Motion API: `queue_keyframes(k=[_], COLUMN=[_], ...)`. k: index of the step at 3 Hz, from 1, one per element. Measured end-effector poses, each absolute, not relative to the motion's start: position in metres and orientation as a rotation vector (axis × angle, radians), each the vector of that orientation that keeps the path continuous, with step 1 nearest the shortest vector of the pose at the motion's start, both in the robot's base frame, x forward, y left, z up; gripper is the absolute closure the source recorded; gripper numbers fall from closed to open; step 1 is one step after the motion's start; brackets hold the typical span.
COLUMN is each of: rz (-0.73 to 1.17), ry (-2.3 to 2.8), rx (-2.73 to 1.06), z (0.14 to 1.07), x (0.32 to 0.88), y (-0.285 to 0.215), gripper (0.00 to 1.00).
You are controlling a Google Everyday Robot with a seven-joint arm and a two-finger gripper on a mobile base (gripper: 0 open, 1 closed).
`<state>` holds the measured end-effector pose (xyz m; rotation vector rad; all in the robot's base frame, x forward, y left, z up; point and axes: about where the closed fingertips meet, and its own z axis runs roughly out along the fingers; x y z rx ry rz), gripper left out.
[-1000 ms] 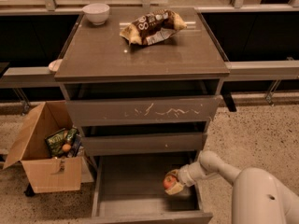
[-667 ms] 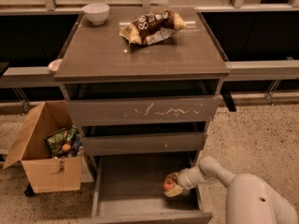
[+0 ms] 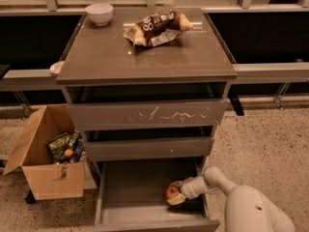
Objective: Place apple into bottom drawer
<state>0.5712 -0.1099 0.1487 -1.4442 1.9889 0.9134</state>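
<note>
Gripper sits inside the open bottom drawer, right side, and you have its jaws opening around the apple; apple is low over the drawer floor, touching or not I can't tell; snack bag and bowl lie on the cabinet top; cardboard box stands left.

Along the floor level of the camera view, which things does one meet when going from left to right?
Open brown cardboard box → grey bottom drawer, pulled open → round red-orange apple → white gripper letting go of it inside the drawer's right side → white robot arm.
</note>
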Motion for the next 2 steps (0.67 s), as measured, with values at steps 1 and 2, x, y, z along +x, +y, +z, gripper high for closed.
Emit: queue_keyframes(k=[1,2], rz=[0.924,0.933], ry=[1.986,1.980], rx=[-1.438,-1.439], z=[0.1399,0.1367], x=[0.5731,0.5736], y=[-0.1054,-0.1038], gripper=[0.28,0.04])
